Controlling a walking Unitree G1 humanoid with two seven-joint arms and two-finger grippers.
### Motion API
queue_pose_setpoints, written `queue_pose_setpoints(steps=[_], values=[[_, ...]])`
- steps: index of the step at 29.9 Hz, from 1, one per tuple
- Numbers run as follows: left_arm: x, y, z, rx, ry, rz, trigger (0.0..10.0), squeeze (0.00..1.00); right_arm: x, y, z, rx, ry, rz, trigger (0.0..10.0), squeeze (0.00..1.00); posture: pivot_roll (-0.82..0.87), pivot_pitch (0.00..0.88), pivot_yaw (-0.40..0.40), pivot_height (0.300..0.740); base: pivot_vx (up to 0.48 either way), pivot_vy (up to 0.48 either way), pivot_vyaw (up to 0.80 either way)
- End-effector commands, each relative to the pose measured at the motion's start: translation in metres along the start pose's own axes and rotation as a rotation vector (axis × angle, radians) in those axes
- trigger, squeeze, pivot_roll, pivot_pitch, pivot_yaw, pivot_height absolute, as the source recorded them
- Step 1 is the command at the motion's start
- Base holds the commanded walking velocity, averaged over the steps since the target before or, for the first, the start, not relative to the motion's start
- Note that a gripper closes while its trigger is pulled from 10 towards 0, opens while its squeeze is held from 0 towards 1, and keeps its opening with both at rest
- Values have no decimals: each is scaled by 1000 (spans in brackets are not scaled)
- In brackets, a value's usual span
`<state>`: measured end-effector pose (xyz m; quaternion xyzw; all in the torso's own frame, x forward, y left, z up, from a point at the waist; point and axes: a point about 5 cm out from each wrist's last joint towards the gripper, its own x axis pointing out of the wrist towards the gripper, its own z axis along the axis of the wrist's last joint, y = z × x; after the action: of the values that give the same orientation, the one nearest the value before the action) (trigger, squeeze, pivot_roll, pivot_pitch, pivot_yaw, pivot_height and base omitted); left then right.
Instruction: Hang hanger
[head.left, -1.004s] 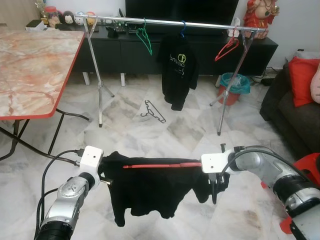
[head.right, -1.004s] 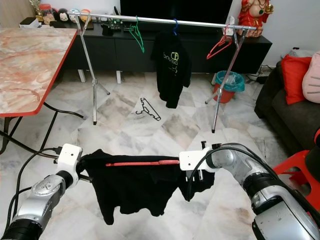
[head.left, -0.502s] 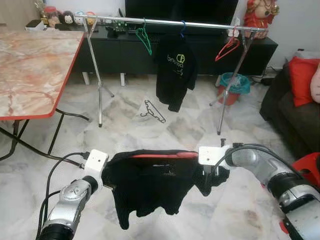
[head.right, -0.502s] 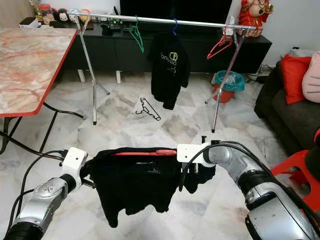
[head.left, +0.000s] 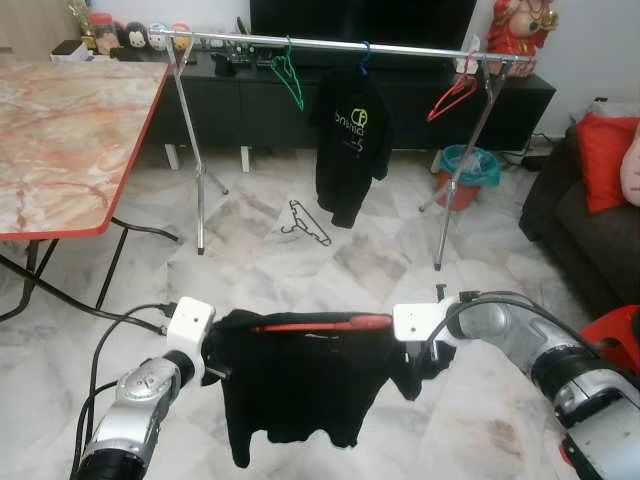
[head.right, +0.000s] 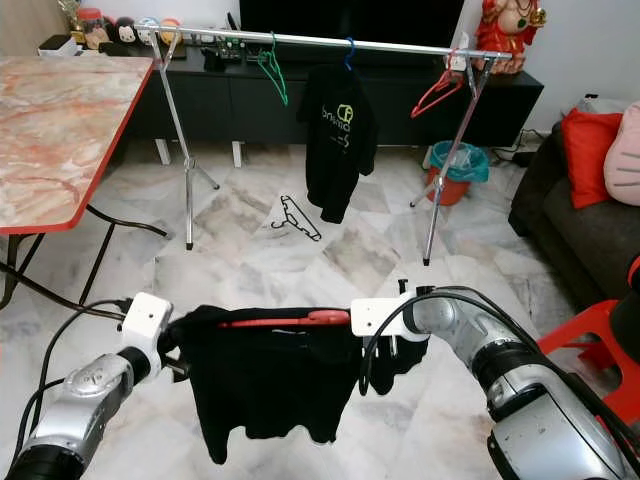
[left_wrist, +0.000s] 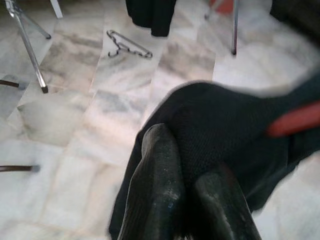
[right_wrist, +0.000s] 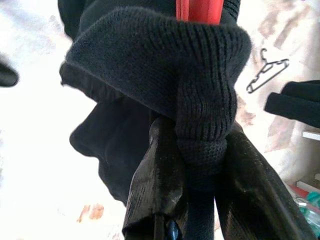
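Observation:
A black shirt (head.left: 300, 385) on a red hanger (head.left: 320, 323) hangs low in front of me, stretched between my two grippers. My left gripper (left_wrist: 187, 160) is shut on the shirt's cloth at its left shoulder. At the other shoulder my right gripper (right_wrist: 200, 135) is shut on a bunched fold of the shirt beside the hanger's red end (right_wrist: 200, 9). The silver rail (head.left: 330, 44) of the clothes rack stands well ahead, across the floor. It carries a green hanger (head.left: 290, 80), a black printed shirt (head.left: 350, 140) and a red hanger (head.left: 452, 98).
A black hanger (head.left: 305, 222) lies on the marble floor under the rack. A marble-top table (head.left: 60, 130) stands at the left. A dark sofa (head.left: 590, 230) and a red stool (head.left: 615, 330) are at the right, with a teal bin (head.left: 468, 170) by the rack's right leg.
The held shirt has swung and now hangs straighter. My grippers are a little closer together. The printed shirt on the rail has swayed slightly.

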<state>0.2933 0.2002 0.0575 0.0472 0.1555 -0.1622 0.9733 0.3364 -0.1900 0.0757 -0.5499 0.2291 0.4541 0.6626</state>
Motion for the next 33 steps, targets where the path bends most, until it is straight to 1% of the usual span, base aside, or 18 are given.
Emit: queue_pose_setpoints(steps=[1,5,7,9,10,13,14,15,16,17,18,20,23,25,28,30,32,33], values=[[0,5,13,-45,-57,13,10000,0,-5,0,-13,14,62,-5,10000,0,-7,0,-91,736,0,0,0],[0,-4,21,-87,-102,-61,10000,0,-1,1,-10,15,74,-26,10000,0,-7,0,-92,736,0,0,0],[-1,-15,29,-105,-142,-151,10000,0,2,0,-5,28,54,-54,10000,0,-2,0,-93,736,0,0,0],[-1,-16,30,-107,-146,-162,10000,0,3,0,-4,31,51,-59,10000,0,-2,0,-93,736,0,0,0],[-3,-24,34,-112,-162,-231,10000,0,7,-2,2,64,34,-91,10000,0,-2,0,-92,736,0,0,0],[-5,-34,38,-115,-173,-308,10000,0,13,-3,11,96,15,-125,10000,0,-2,0,-92,736,0,0,0],[-5,-34,38,-115,-173,-308,10000,0,13,-3,11,96,15,-125,10000,0,-2,0,-92,736,0,0,0],[-5,-39,40,-111,-174,-349,10000,0,17,-5,20,124,-19,-159,10000,0,0,0,-91,736,0,0,0],[-5,-39,40,-111,-174,-349,10000,0,17,-5,20,124,-19,-159,10000,0,0,0,-91,736,0,0,0],[-6,-41,41,-112,-171,-363,10000,0,19,-6,25,140,-39,-175,10000,0,3,0,-89,736,0,0,0],[-7,-42,39,-94,-146,-374,10000,0,20,-14,37,191,-96,-235,10000,0,2,0,-87,736,0,0,0],[-7,-42,36,-84,-128,-373,10000,0,20,-20,44,232,-137,-273,10000,0,2,0,-87,736,0,0,0],[-8,-41,33,-75,-103,-370,10000,0,18,-25,52,232,-185,-304,10000,0,0,0,-85,736,0,0,0],[-9,-42,31,-75,-87,-378,10000,0,16,-32,57,282,-236,-341,10000,0,-1,0,-86,736,0,0,0],[-9,-44,30,-59,-72,-394,10000,0,13,-37,61,334,-279,-357,10000,0,-1,0,-88,736,0,0,0],[-9,-47,29,-47,-57,-416,10000,0,13,-39,64,363,-298,-343,10000,0,-1,0,-87,736,0,0,0],[-9,-48,29,-42,-53,-424,10000,0,13,-39,65,369,-307,-337,10000,0,0,0,-87,736,0,0,0],[-12,-51,29,-23,-47,-461,10000,0,15,-37,70,389,-339,-290,10000,0,1,0,-87,736,0,0,0]])
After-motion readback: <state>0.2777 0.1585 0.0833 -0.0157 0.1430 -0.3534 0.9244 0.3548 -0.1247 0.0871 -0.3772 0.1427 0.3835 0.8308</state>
